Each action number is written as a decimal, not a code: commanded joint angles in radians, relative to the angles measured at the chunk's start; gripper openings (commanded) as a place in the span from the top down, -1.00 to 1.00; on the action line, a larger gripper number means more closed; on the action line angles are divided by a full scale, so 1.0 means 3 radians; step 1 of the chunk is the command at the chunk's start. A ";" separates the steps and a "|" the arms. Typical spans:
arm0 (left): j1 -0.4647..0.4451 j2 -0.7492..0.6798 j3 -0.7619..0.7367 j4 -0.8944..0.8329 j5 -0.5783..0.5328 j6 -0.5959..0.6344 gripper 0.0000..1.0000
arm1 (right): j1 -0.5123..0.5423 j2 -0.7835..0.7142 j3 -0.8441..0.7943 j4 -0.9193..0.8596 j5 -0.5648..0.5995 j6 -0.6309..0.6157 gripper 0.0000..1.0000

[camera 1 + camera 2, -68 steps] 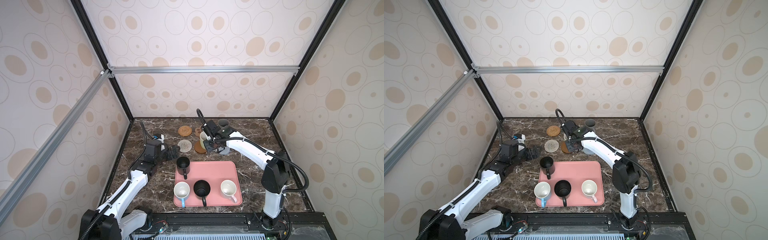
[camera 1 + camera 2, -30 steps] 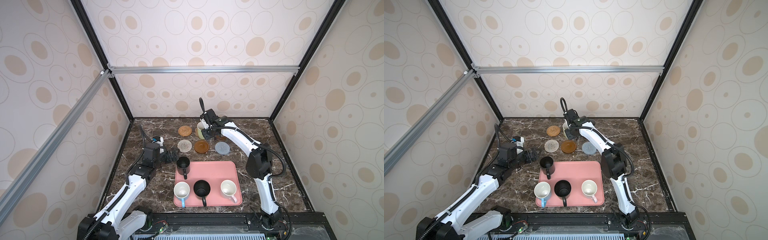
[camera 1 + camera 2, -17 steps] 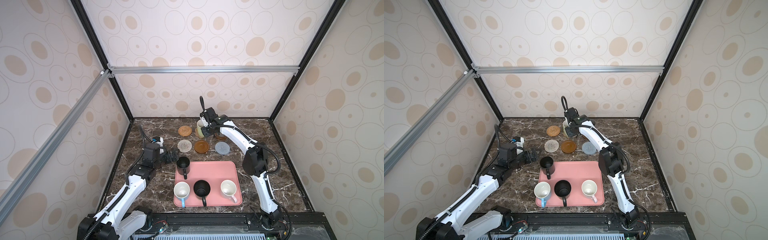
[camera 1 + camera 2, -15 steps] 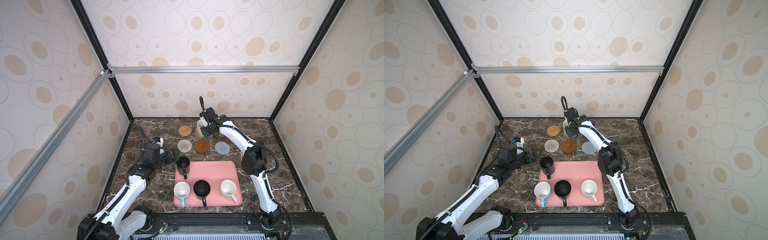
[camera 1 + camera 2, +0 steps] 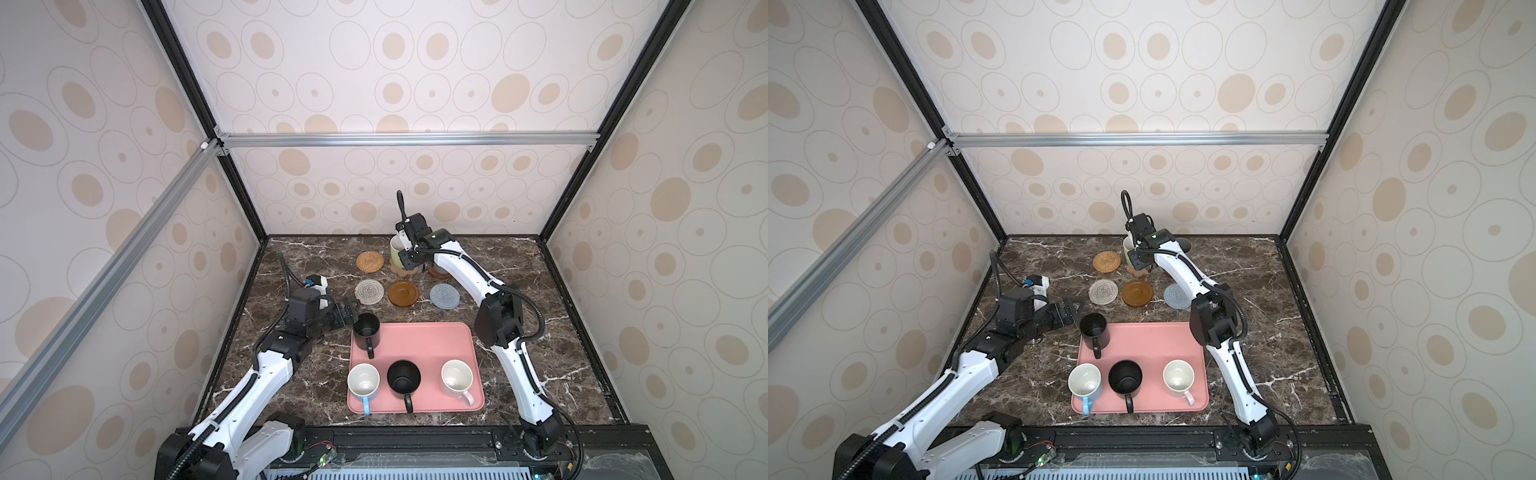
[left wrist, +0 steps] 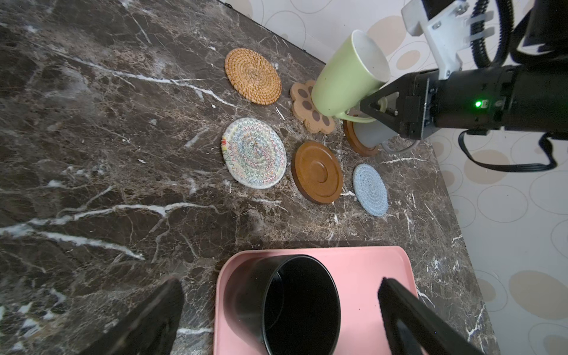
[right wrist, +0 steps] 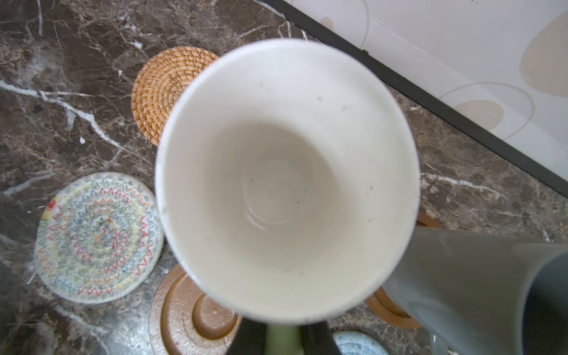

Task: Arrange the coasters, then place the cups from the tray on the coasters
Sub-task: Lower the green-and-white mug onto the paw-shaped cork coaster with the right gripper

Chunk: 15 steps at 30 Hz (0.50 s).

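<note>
Right gripper [image 6: 372, 108] pinching green cup [image 6: 344, 76] handle; left gripper [image 5: 352, 311] spread near black cup [image 5: 366, 330].

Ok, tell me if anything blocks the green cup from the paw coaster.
Nothing visible does. The paw coaster shows bare under the tilted green cup in the right tool; the grey cup stands close beside, on a wooden coaster.

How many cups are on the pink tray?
4: black mug at the far left corner; near edge, left to right: light blue mug, second black mug, pink mug.
</note>
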 commanded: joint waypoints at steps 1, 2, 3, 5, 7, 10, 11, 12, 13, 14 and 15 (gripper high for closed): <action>-0.0016 -0.0061 -0.0005 0.0054 0.0005 -0.0045 -1.00 | -0.0036 0.0042 0.0188 0.0240 0.0074 -0.0077 0.93; -0.0017 -0.0063 -0.0007 0.0051 0.0000 -0.0044 -1.00 | -0.0038 0.0064 0.0208 0.0250 0.0073 -0.0072 0.94; -0.0017 -0.0071 -0.0003 0.0043 0.0002 -0.0045 -1.00 | -0.0043 0.0081 0.0220 0.0261 0.0074 -0.0071 0.94; -0.0013 -0.0075 -0.0008 0.0034 0.0002 -0.0045 -1.00 | -0.0042 0.0103 0.0232 0.0289 0.0072 -0.0072 0.94; -0.0015 -0.0076 -0.0009 0.0033 -0.0002 -0.0044 -1.00 | -0.0048 0.0119 0.0232 0.0316 0.0078 -0.0085 0.94; -0.0013 -0.0078 -0.0009 0.0029 0.0001 -0.0049 -1.00 | -0.0058 0.0134 0.0232 0.0345 0.0107 -0.0077 0.93; -0.0016 -0.0081 -0.0006 0.0029 -0.0001 -0.0048 -1.00 | -0.0060 0.0138 0.0232 0.0351 0.0120 -0.0072 0.93; -0.0015 -0.0081 -0.0008 0.0033 0.0000 -0.0053 -1.00 | -0.0067 0.0144 0.0232 0.0356 0.0118 -0.0068 0.93; -0.0017 -0.0081 0.0001 0.0034 0.0002 -0.0055 -1.00 | -0.0071 0.0149 0.0232 0.0363 0.0120 -0.0066 0.93; -0.0014 -0.0076 0.0000 0.0034 -0.0001 -0.0055 -1.00 | -0.0079 0.0160 0.0232 0.0363 0.0120 -0.0068 0.93; -0.0013 -0.0076 0.0005 0.0034 0.0002 -0.0052 -1.00 | -0.0078 0.0167 0.0232 0.0363 0.0123 -0.0066 0.93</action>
